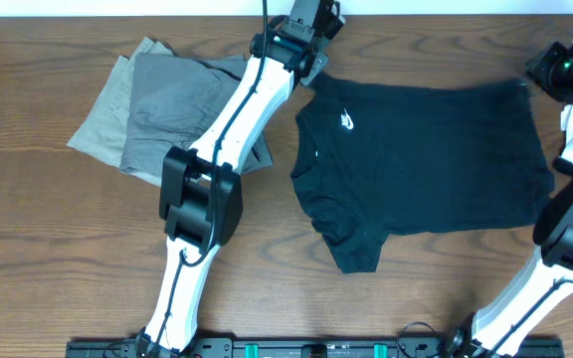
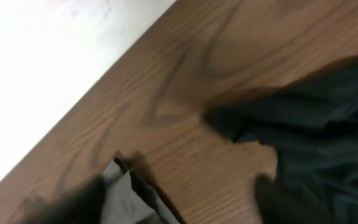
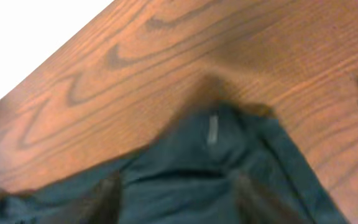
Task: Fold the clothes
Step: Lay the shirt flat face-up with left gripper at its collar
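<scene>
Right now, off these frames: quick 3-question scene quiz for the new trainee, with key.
1. True or false: the black garment lies on top of the grey and khaki pile.
2. In the overhead view, the white logo sits near which part of the black garment? A) its left end B) its right end C) its middle
3. Which arm reaches across the edge of the grey and khaki pile?

Key:
1. False. They lie apart, with bare wood between them.
2. A.
3. The left arm.
</scene>
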Robot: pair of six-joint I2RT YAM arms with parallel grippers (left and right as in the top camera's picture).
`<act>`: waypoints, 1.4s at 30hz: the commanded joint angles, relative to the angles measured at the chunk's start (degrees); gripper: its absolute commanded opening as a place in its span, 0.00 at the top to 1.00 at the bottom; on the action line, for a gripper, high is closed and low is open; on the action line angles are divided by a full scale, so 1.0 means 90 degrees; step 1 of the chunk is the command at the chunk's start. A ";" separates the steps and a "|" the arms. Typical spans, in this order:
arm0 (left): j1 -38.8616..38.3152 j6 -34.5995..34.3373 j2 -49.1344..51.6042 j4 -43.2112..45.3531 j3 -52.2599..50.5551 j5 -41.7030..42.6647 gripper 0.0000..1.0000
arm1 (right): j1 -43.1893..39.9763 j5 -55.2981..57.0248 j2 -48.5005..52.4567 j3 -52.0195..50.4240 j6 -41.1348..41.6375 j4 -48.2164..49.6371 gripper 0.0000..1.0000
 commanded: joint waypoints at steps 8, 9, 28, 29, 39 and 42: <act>0.0107 -0.0969 -0.1049 -0.2149 0.0061 0.0131 0.04 | -0.0488 -0.0185 -0.0306 0.0053 -0.0226 -0.1377 0.37; 0.0107 -0.1100 -0.1083 -0.2499 0.0061 0.0493 0.04 | -0.0491 -0.0185 -0.0325 0.0053 -0.0287 -0.1586 0.38; 0.0012 -0.1231 -0.0872 -0.2341 -0.3045 0.2982 0.29 | -0.0231 0.0267 -0.0330 -0.0685 -0.0850 -0.3106 0.49; 0.0012 -0.1234 -0.0872 -0.2118 -0.3201 0.2980 0.30 | -0.0219 0.0267 -0.0330 -0.0707 -0.0850 -0.3089 0.49; -0.0027 -0.1409 -0.0838 -0.1588 -0.3789 0.3126 0.63 | -0.0202 0.0270 -0.0330 -0.0716 -0.0850 -0.3235 0.49; -0.0041 -0.1477 -0.0838 -0.1574 -0.3789 0.3004 0.94 | -0.0202 0.0274 -0.0330 -0.0729 -0.0855 -0.3254 0.49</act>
